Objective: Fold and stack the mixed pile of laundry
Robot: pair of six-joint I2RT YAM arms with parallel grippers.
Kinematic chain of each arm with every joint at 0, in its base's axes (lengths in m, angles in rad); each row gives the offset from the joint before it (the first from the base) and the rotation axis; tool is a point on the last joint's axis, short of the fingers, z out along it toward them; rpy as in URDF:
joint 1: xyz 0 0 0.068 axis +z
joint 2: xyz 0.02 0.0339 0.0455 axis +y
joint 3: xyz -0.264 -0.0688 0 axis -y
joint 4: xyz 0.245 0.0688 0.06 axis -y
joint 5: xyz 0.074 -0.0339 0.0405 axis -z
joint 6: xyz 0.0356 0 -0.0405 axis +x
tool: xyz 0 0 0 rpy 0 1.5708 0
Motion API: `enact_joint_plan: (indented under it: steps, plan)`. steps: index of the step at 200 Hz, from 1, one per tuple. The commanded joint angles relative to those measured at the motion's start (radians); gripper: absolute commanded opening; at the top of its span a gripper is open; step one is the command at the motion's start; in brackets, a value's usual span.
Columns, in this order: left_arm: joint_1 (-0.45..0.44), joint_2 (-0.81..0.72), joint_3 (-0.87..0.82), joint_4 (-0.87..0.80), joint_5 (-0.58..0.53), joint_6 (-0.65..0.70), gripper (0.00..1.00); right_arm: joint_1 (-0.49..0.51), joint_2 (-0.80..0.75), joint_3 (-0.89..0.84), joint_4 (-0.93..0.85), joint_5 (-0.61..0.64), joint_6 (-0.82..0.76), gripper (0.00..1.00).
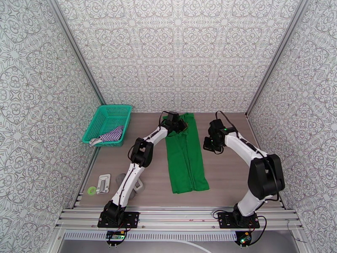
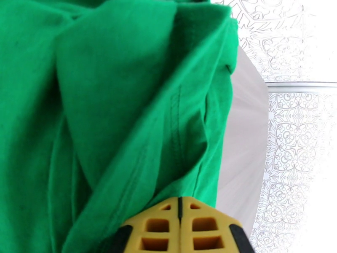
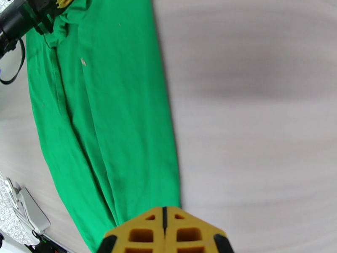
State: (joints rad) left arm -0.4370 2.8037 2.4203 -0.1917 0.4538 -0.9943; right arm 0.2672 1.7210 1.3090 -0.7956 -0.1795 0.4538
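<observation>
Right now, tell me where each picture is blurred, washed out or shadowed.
Top view: sharp, evenly lit. Left wrist view: the wall beside the green shirt is washed out white. Right wrist view: the table looks smeared, with a dark shadow band.

Table (image 1: 227,173): pale wood-grain top, boxed in on three sides by walls (image 1: 177,51) papered in a grey-on-white ornamental pattern. A metal post (image 1: 80,51) stood at the back left corner. Ribbed metal rails (image 1: 181,216) ran along the near edge.

Teal plastic mesh basket (image 1: 110,117) sat at the far left, against the left wall, angled slightly.

Near left corner: a small grey-white clip-like object (image 1: 103,183) lay flat, with a small green ring (image 1: 91,191) just beside it on its left. A pale greyish round item (image 1: 139,186) lay to its right, partly hidden.
</observation>
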Motion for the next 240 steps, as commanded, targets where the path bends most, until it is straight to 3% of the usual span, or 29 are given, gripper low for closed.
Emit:
enact_joint_plan:
  steps: [1,60,86,124,173,240]
  plan:
    - [0.035,-0.052,-0.035,0.053,0.023,0.021,0.03,-0.003,0.054,0.069,0.087,-0.003,-0.040,0.00]
    - [0.073,-0.325,-0.221,0.057,0.027,0.098,0.06,-0.004,0.349,0.384,0.189,-0.038,-0.079,0.00]
    - [0.090,-0.437,-0.345,0.081,0.046,0.093,0.07,-0.003,0.510,0.573,0.218,-0.142,-0.095,0.00]
    - [0.114,-0.572,-0.512,-0.049,0.035,0.184,0.07,-0.002,0.740,0.857,0.186,-0.217,-0.048,0.00]
    - [0.155,-0.776,-0.772,-0.156,-0.010,0.262,0.07,0.004,0.991,1.240,-0.012,-0.158,0.042,0.00]
    - [0.119,-0.898,-0.995,-0.217,-0.024,0.273,0.11,-0.039,0.991,1.179,-0.117,0.053,0.125,0.00]
